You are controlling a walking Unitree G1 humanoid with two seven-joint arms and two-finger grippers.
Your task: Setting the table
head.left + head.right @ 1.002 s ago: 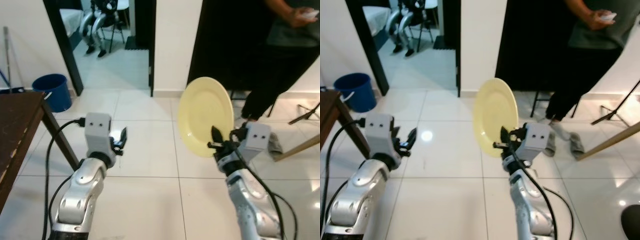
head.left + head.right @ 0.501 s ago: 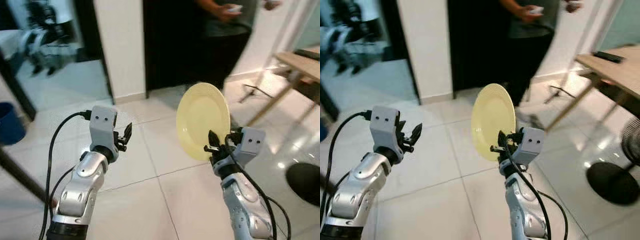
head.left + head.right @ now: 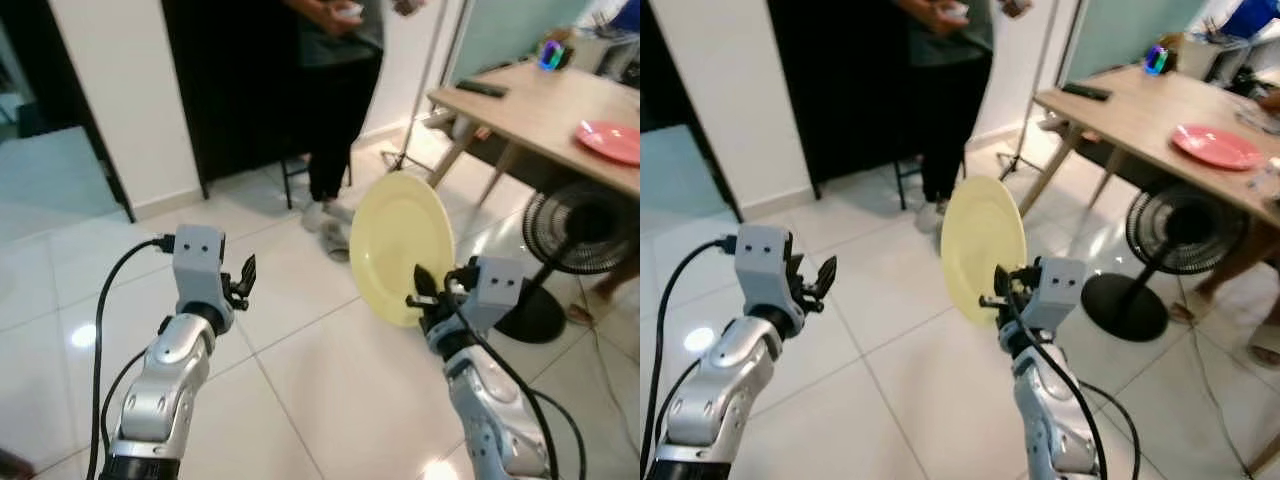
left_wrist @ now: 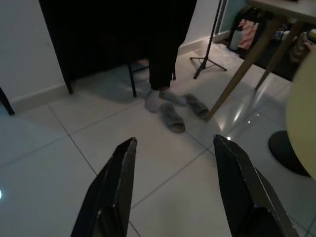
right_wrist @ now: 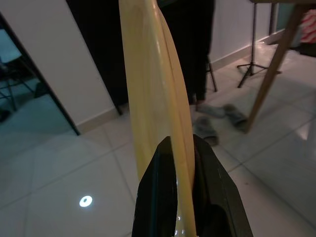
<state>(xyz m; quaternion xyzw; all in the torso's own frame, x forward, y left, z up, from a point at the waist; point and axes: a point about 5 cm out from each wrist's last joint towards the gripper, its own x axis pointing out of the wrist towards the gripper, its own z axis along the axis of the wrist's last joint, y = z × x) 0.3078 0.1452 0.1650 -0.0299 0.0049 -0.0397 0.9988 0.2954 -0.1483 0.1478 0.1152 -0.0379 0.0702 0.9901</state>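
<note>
The yellow plate [image 3: 402,243] is a plain, pale, round dish with a shallow raised rim and a smooth matte face, with no pattern on it. It stands upright on edge in the air above the white tiled floor [image 3: 300,370], its face turned toward the robot's left, in front of the robot and off to its right side. The right gripper [image 3: 422,291] has its two black fingers [image 5: 165,197] closed tight on the plate's lower rim, one finger on each face, so the dish rises straight up out of the grip; in the right wrist view the plate appears edge-on as a thin yellow band running up between the fingers.

The left gripper [image 3: 243,279] is raised at about the same height on the robot's left, well apart from the plate, its fingers [image 4: 117,185] spread wide with nothing between them.

Ahead and to the right stands a wooden table [image 3: 520,105] with a pink plate [image 3: 610,141] lying flat on its top near the front edge. A black floor fan [image 3: 580,232] stands just in front of the table. A person [image 3: 335,90] in dark trousers stands beyond, near a dark doorway, with a pair of grey slippers [image 4: 180,111] on the tiles by their feet.
</note>
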